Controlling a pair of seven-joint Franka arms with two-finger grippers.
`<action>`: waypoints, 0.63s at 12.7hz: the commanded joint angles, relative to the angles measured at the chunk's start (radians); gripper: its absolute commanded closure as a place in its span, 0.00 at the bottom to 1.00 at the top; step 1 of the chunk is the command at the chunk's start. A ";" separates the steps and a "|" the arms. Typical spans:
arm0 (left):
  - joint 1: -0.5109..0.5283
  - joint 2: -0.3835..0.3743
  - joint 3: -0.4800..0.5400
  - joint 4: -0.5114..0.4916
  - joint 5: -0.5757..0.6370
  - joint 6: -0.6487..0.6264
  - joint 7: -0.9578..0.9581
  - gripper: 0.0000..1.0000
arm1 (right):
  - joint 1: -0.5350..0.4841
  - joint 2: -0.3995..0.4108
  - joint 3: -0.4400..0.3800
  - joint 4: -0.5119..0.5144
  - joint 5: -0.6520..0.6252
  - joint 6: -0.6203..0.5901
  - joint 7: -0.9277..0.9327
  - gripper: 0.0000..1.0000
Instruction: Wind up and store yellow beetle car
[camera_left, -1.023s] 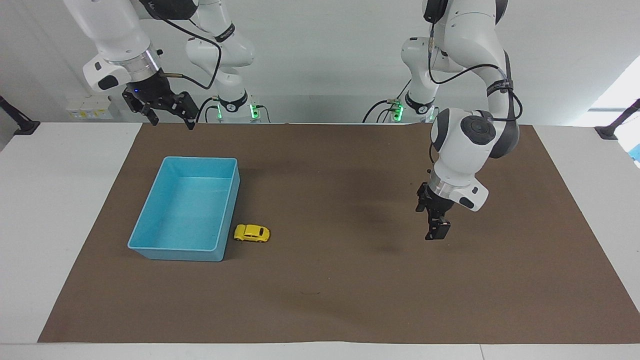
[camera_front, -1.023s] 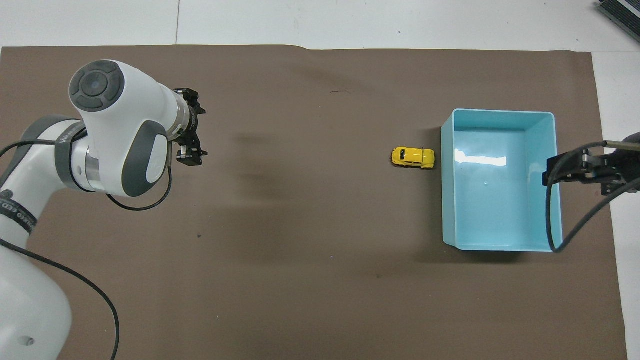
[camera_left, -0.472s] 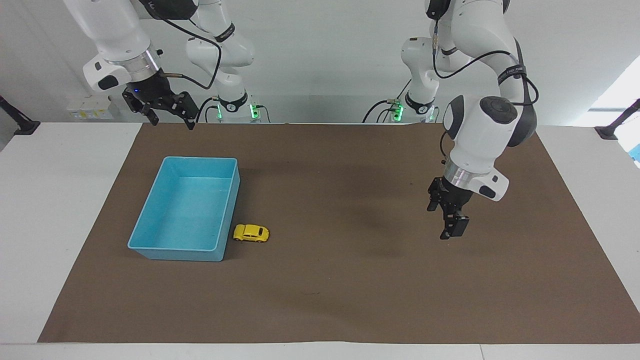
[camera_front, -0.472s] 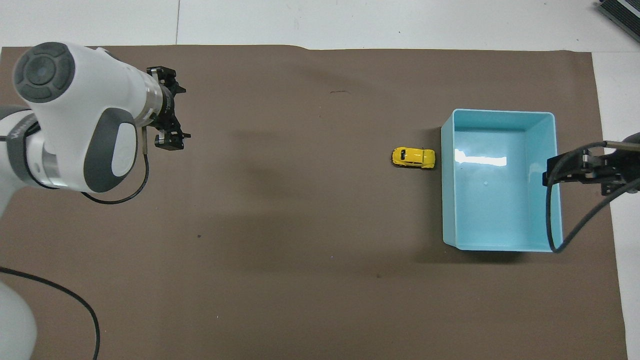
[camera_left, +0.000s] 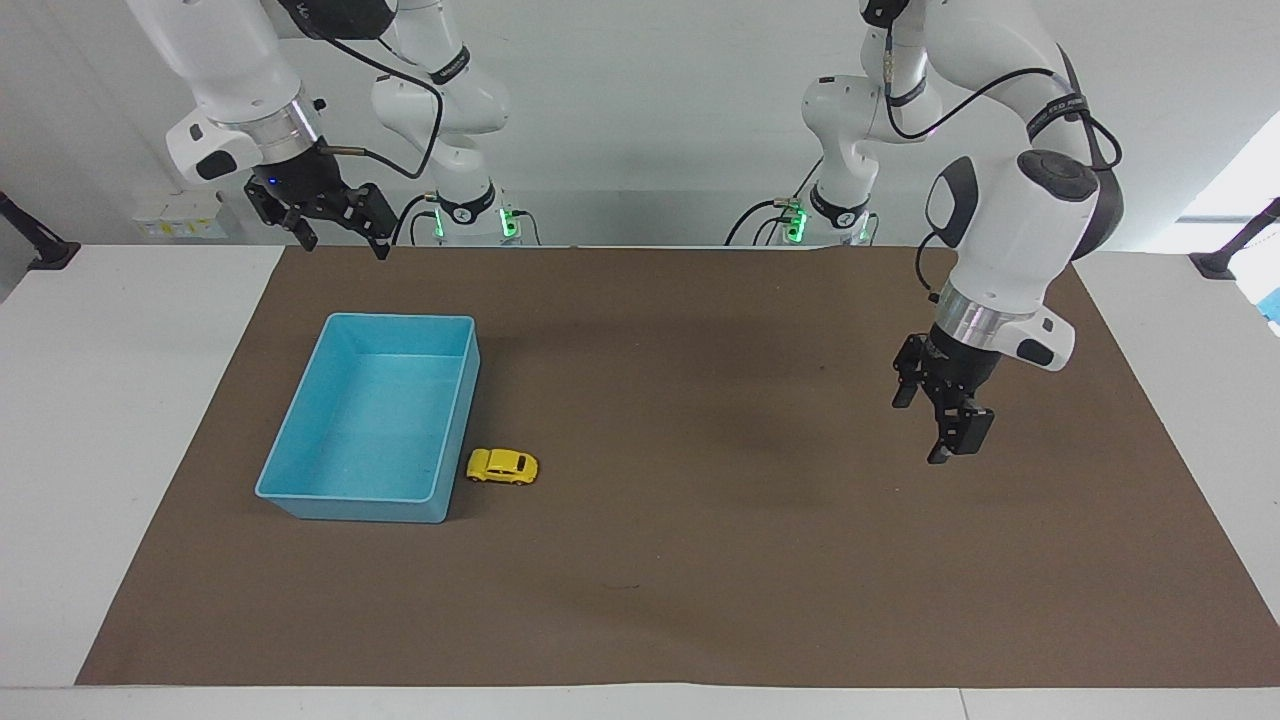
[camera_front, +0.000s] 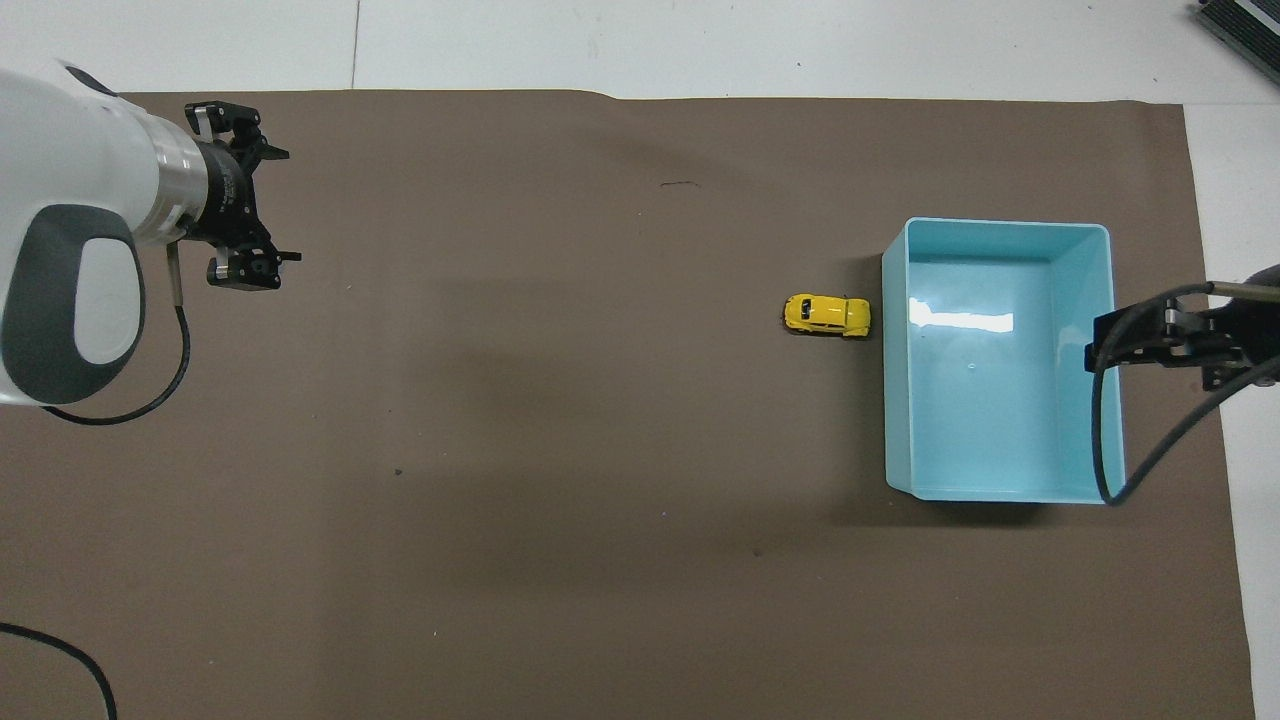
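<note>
Your workspace is a white table (camera_left: 120, 420) covered by a brown mat (camera_left: 700, 560), with a plain pale wall at the robots' end. On the mat you have a light blue rectangular bin (camera_left: 372, 418), open-topped with nothing visible inside, lying toward the right arm's end of the table. The yellow beetle car (camera_left: 502, 466) stands on its wheels on the mat just beside the bin's long wall, on the side facing the left arm's end, near the bin corner farther from the robots; whether it touches the wall cannot be told. No gripper is in contact with the car. Your left gripper (camera_left: 950, 440) hangs over bare mat toward the left arm's end of the table, well apart from the car, jaws released and holding nothing. Your right gripper (camera_left: 335, 232) hangs raised over the bin, likewise released and holding nothing.
</note>
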 joint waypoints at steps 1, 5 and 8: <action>0.036 -0.029 -0.010 0.018 0.006 -0.071 0.133 0.00 | -0.010 -0.011 0.000 -0.006 0.026 -0.002 -0.022 0.00; 0.038 -0.038 -0.010 0.063 0.006 -0.152 0.424 0.00 | -0.001 -0.013 0.002 -0.009 0.014 -0.008 -0.017 0.00; 0.038 -0.055 -0.007 0.077 0.006 -0.223 0.734 0.00 | 0.003 -0.013 0.010 -0.009 0.026 0.002 -0.016 0.00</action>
